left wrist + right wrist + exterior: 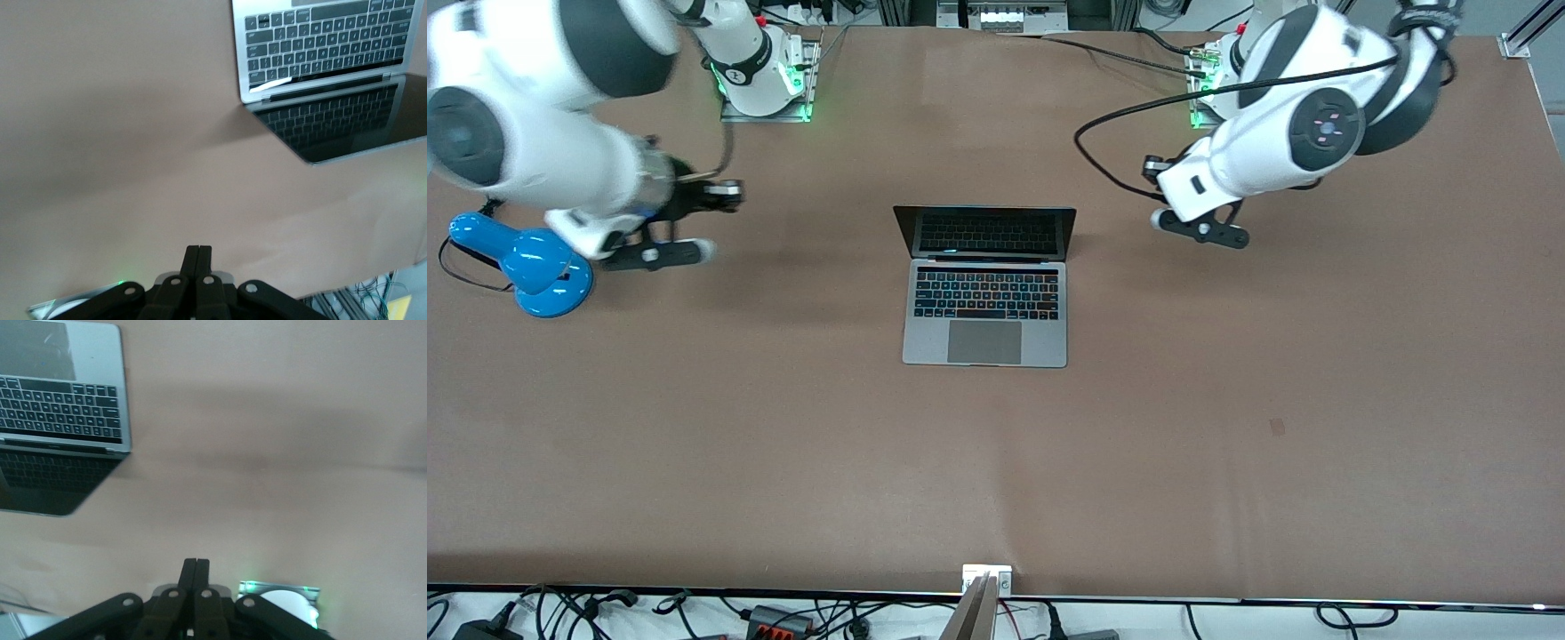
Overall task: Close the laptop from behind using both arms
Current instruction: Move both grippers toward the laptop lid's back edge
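1. The laptop (985, 289) sits open mid-tabletop (1227, 427), screen up, keyboard toward the front camera.
2. Left hand (198, 257) has its fingers pressed together on nothing, up over bare tabletop toward the left arm's end.
3. Right hand (195, 570) is the same, pinched closed and empty, up near a blue lamp (520, 260).
4. Lots of open brown tabletop around the laptop.

No readable text, label, brand, number or sign shows in any view. The laptop (985, 286) keyboard keys carry markings too small to make out, and its dark screen shows only a reflection of the keys. The robot arms and the brown table (1227, 427) bear no legible lettering.
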Robot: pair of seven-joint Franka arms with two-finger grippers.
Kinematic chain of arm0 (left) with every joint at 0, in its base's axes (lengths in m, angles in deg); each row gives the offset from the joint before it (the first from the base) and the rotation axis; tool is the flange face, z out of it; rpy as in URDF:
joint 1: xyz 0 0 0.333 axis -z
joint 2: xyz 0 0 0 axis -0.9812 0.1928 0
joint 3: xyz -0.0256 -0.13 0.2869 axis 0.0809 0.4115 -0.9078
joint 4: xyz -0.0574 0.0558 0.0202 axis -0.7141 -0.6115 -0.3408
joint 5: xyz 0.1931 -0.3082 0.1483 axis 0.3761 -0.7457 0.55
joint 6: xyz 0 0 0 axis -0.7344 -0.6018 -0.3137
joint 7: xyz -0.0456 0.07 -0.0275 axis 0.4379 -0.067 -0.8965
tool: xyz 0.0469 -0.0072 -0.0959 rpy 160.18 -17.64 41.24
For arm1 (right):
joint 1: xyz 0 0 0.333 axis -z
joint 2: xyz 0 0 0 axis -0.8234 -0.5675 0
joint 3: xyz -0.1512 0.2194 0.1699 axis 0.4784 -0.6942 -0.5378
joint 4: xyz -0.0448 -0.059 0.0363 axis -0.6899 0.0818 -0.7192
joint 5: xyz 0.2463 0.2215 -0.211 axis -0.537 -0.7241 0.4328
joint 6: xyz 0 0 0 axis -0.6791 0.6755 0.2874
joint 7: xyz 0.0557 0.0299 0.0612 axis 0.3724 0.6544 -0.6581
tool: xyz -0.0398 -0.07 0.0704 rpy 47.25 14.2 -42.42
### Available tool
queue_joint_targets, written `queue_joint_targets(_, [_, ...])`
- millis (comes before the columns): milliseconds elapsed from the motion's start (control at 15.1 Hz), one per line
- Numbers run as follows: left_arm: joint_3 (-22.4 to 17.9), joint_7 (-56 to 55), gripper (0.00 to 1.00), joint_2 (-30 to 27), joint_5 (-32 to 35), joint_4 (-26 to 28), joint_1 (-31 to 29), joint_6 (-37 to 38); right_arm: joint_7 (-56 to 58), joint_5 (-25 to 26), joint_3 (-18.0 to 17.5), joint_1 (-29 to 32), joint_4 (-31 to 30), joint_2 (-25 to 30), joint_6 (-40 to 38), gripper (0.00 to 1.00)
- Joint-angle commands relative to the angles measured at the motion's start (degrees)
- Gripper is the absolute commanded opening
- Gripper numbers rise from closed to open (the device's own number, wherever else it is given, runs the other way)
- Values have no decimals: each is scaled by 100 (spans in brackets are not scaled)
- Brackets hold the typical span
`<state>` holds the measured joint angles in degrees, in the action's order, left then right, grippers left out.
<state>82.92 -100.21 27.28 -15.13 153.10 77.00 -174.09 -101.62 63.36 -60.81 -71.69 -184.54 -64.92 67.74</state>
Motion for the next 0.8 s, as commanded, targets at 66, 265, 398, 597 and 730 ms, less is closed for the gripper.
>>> queue_joint_targets(66, [527, -210, 1, -29, -148, 722, -49, -1021, -699, -28, 41, -771, -534, 209, 448, 0])
queue_joint_targets(265, [728, -237, 1, 7, -166, 731, -49, -1057, -1515, -28, 41, -1368, -1079, 333, 1211, 0])
queue_joint_targets(398, [782, -246, 1, 24, -175, 740, -31, -1136, -1702, -19, 41, -1659, -1360, 324, 1555, 0])
queue_joint_targets(597, [1072, -385, 1, 234, -280, 740, -31, -1557, -2360, -2, 41, -2221, -1800, 333, 2153, 0])
queue_joint_targets(730, [1212, -535, 1, 410, -280, 740, -31, -1847, -2511, 16, 41, -2503, -1898, 333, 2242, 0])
